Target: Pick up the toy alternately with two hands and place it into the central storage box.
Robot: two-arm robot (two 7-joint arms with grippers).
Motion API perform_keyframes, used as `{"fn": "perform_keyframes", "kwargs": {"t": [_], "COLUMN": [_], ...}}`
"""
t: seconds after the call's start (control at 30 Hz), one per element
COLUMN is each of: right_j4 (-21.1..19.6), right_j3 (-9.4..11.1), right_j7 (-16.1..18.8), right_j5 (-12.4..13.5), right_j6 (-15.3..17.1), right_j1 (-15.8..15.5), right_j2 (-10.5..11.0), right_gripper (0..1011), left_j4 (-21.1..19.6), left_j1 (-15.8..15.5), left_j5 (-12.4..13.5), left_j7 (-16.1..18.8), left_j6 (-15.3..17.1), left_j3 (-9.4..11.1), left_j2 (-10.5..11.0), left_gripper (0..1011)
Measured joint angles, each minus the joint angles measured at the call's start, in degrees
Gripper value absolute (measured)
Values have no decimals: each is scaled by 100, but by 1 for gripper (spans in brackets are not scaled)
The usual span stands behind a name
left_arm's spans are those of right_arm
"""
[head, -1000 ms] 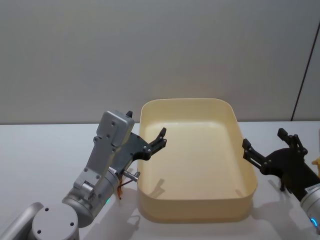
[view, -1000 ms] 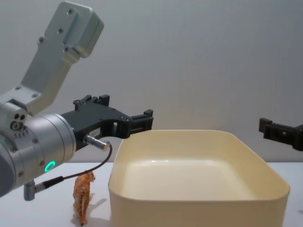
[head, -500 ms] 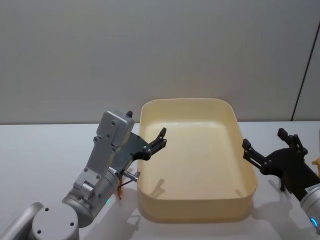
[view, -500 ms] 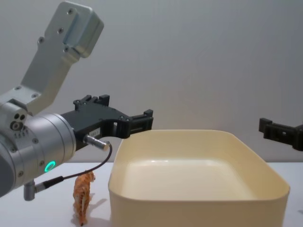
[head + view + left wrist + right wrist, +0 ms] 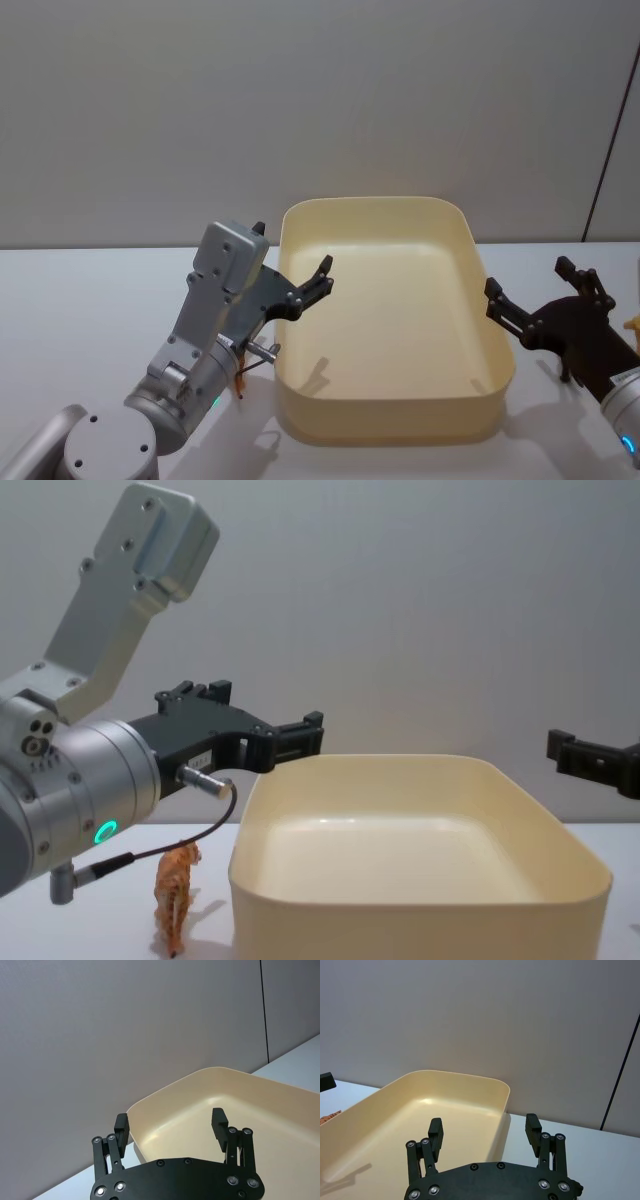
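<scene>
The central storage box [image 5: 390,425] is a cream-yellow tub in the middle of the white table, with nothing inside it. An orange striped toy animal [image 5: 176,895] stands upright on the table just left of the box, below my left arm. My left gripper [image 5: 292,250] hovers open above the box's left wall, toward the far corner, and holds nothing. My right gripper [image 5: 528,277] hovers open just right of the box's right wall [image 5: 502,1110], also holding nothing. In the wrist views the left gripper [image 5: 170,1119] and the right gripper [image 5: 484,1123] show wide gaps between their fingers.
A small yellowish object [image 5: 632,322] lies at the table's far right edge, behind the right arm. A plain grey wall stands close behind the table. A black cable [image 5: 170,848] loops from the left arm above the toy.
</scene>
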Motion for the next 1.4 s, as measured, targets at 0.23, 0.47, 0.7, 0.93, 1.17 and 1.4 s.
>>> {"fn": "perform_keyframes", "kwargs": {"t": [0.23,0.47,0.7,0.93,1.17,1.4], "right_j4": [0,0,0,-115,-324,-514], "right_j3": [0,0,0,61,222,443], "right_j7": [0,0,0,-78,-235,-397], "right_j5": [0,0,0,-5,62,192], "right_j6": [-1,-1,0,1,9,38], "right_j1": [0,0,-3,-140,-419,-713], "right_j2": [0,0,3,117,379,695], "right_gripper": [1001,1001,1001,1001,1001,1001], "left_j4": [0,0,0,0,0,0], "left_j1": [0,0,0,0,0,0], "left_j5": [0,0,0,0,0,0], "left_j7": [0,0,0,0,0,0], "left_j6": [0,0,0,0,0,0], "left_j3": [0,0,0,0,0,0], "left_j2": [0,0,0,0,0,0], "left_gripper": [1001,1001,1001,1001,1001,1001]}}
